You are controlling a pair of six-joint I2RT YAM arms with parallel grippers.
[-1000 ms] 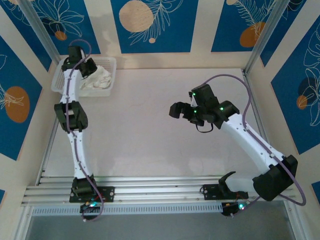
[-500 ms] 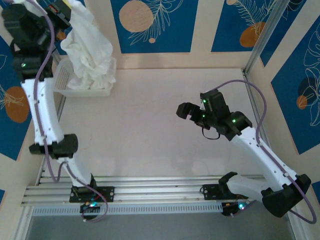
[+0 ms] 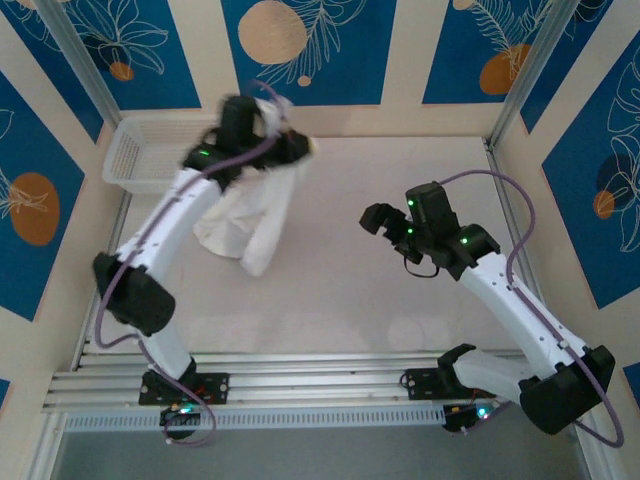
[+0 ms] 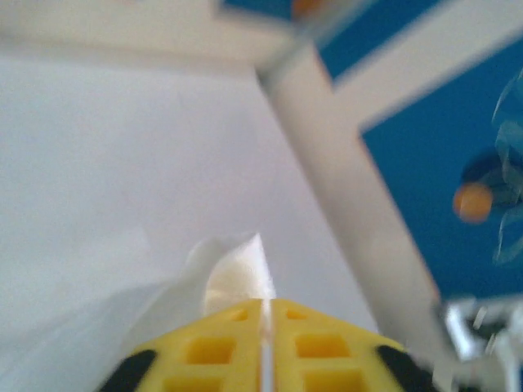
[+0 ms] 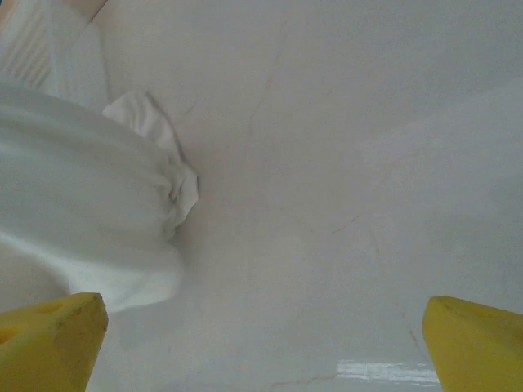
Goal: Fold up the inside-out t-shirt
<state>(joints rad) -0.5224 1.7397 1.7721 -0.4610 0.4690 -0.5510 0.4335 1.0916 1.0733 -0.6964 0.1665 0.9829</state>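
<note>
My left claw (image 4: 265,304) is pinching the t-shirt (image 3: 250,215), dangling it above the worktop (image 3: 330,290); my right claw (image 3: 375,222) is idling, spread wide. I am fearing the thin pinch slipping, dropping it crumpled.

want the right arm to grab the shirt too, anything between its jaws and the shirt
Nothing visible does. Bare table lies between the right gripper, jaws open, and the t-shirt hanging from the left gripper. The basket sits at the far left corner, beyond the shirt.
</note>
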